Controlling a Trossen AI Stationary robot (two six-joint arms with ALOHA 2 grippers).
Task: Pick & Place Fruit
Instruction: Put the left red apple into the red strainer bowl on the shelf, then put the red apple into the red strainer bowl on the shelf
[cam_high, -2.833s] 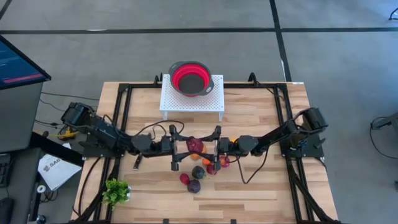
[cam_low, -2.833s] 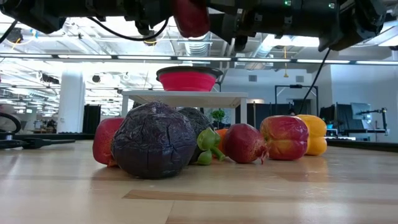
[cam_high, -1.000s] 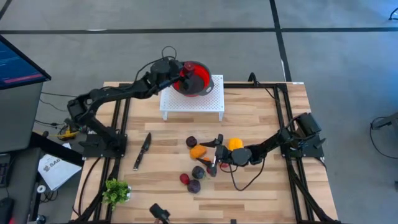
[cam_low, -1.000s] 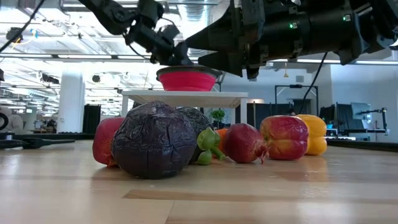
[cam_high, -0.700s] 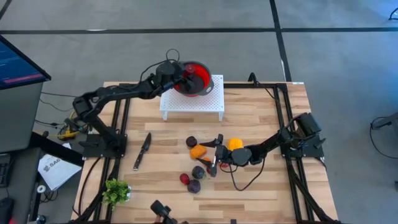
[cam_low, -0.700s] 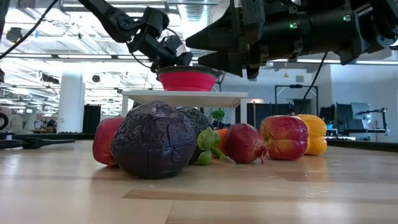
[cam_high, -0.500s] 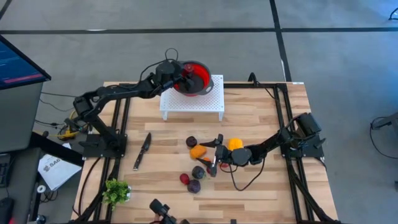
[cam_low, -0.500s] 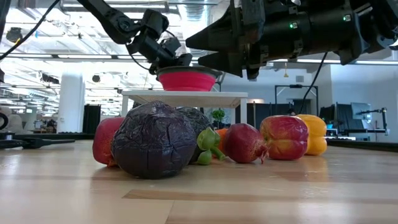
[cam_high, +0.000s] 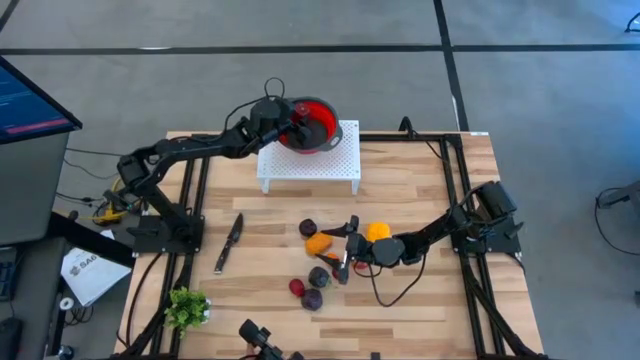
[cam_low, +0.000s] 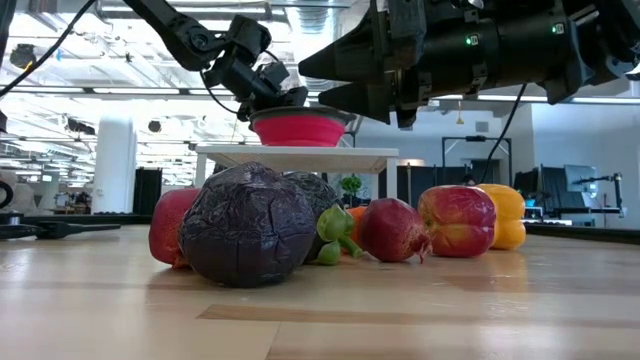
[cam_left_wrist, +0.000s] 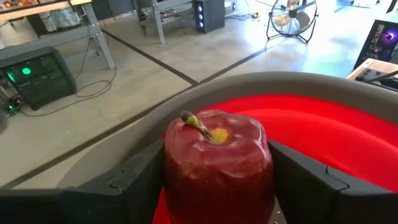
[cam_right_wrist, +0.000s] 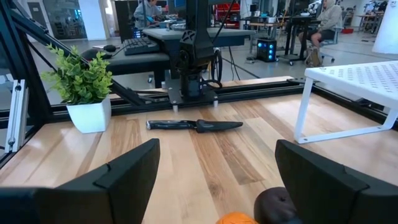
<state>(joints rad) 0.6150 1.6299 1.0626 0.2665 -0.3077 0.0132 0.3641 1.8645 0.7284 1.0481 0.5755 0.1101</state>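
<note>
Hovering over the red bowl (cam_high: 308, 124), the left gripper (cam_left_wrist: 214, 199) grips a dark red fruit (cam_left_wrist: 217, 162) between its fingers; letting go comes next. The right gripper (cam_high: 347, 246) waits spread above the counter (cam_high: 400, 190).

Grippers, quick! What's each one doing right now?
Left gripper: closed on a dark red fruit over the bowl.
Right gripper: open, empty, well above the table.
</note>
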